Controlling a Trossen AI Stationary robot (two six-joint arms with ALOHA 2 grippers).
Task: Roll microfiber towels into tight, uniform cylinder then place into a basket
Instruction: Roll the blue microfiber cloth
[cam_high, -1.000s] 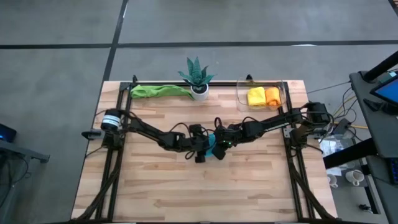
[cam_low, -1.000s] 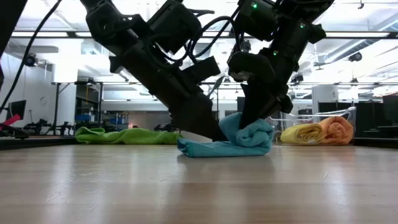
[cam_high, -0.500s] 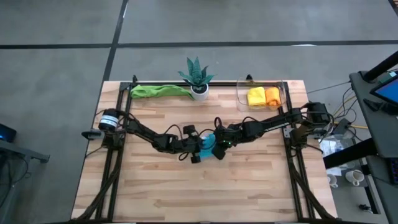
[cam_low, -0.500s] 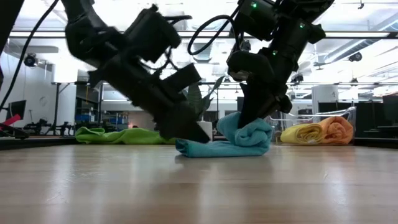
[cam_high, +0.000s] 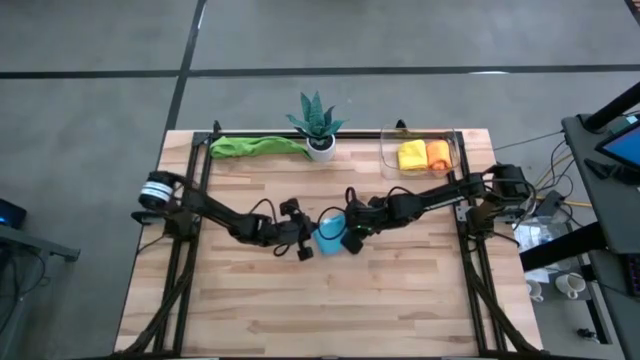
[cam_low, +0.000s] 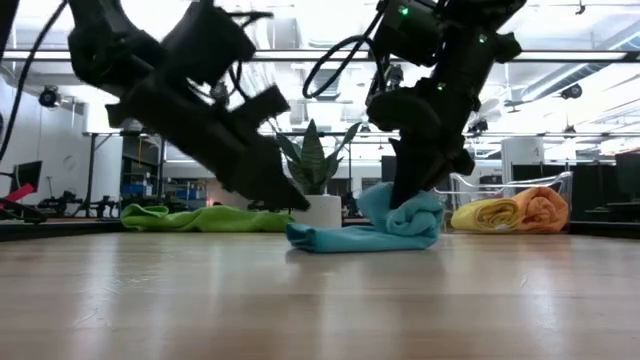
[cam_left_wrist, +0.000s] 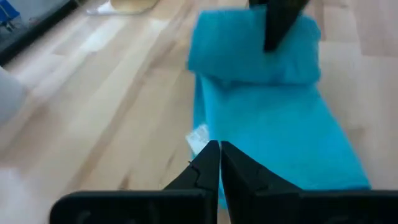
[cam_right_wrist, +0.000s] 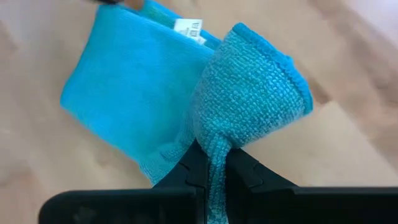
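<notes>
A light blue towel (cam_high: 328, 236) lies mid-table. Its rolled end is toward the right and its flat part (cam_left_wrist: 273, 143), with a white label (cam_left_wrist: 199, 134), is spread toward the left. My right gripper (cam_high: 347, 240) is shut on the rolled end. My left gripper (cam_high: 306, 247) hangs shut just left of the flat end, a little above the table (cam_low: 295, 203), with nothing between its fingers. The clear basket (cam_high: 448, 140) at the far right holds a yellow roll (cam_high: 411, 155) and an orange roll (cam_high: 438, 153). A green towel (cam_high: 255, 146) lies loose along the far edge. My right gripper pinches a bunched fold (cam_right_wrist: 216, 148) at the rolled end of the light blue towel between its two fingers. The fingers come steeply from above, slanting in from the table's right. The rolled end (cam_low: 410, 215) stands up under the fingers. The flat end (cam_low: 320, 238) lies on the table.
A green spiky plant in a white pot (cam_high: 318, 128) stands at the far edge between the green towel and the basket. Bare wood (cam_high: 320, 310) stretches across the near half of the table.
My left gripper has drawn back from the towel toward the table's left edge and has shut with nothing in it. The towel's flat part now lies uncovered on the table. My right gripper has kept its hold on the rolled end.
</notes>
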